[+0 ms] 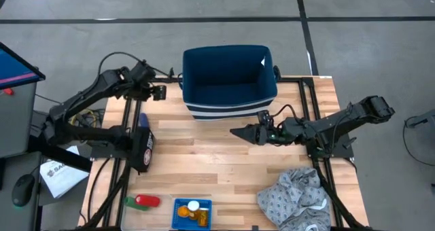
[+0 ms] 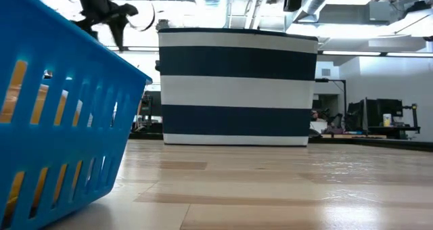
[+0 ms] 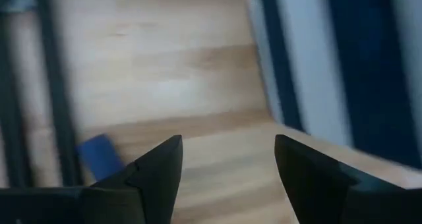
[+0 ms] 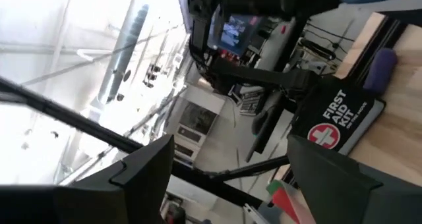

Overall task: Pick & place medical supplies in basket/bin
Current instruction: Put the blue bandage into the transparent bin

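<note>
**Reaching for the last loose supplies**

Judging by the table, the step in hand is fetching what lies outside the blue basket (image 1: 192, 214), which sits at the table's front edge near the middle. The left gripper (image 1: 160, 92) hangs over the back-left corner, beside the navy striped tub (image 1: 229, 82), its fingers spread and holding nothing (its own wrist view shows bare wood between them). The right gripper (image 1: 238, 133) hovers over the middle of the table, jaws apart and empty too.

To do this well, I would send the left arm forward along the left edge to the red cylinder (image 1: 148, 201), come down with the fingers across its short side, and keep clear of the first aid pouch (image 1: 145, 147) on the way. The green piece (image 1: 130, 202) touches the cylinder, so a careless close could nudge both.

Counted:
- 1 red cylinder and 1 green piece, near the front-left corner, just beside the basket
- 2 orange bottles (image 1: 185, 211) at least in the basket, 1 white-capped
- 1 basket, 1 tub
- 1 patterned cloth (image 1: 296, 198) at the front-right corner
</note>
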`<action>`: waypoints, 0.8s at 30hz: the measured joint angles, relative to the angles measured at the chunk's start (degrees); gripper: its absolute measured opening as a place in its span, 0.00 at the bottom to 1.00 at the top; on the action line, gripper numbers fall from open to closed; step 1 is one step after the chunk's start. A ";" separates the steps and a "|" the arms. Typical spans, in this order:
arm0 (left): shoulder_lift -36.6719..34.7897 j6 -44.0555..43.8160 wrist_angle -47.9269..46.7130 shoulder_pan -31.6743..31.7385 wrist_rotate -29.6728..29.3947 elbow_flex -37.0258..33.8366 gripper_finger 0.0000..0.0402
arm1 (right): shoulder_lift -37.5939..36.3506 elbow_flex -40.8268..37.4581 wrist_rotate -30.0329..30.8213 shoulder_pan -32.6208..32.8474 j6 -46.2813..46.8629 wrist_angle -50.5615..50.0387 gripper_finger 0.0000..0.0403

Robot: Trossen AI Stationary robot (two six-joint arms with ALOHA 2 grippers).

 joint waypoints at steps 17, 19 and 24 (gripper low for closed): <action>-6.72 -16.90 -1.17 -0.30 -1.73 -18.35 0.58 | 0.00 0.00 6.58 -1.53 5.64 0.02 0.72; -5.85 -18.88 -2.64 -0.30 -1.64 -19.17 0.58 | 0.00 0.00 6.60 -2.61 5.64 0.04 0.72; -1.63 -20.68 -2.35 2.79 -1.28 -20.77 0.58 | 0.00 0.00 6.51 -5.61 5.21 -0.01 0.72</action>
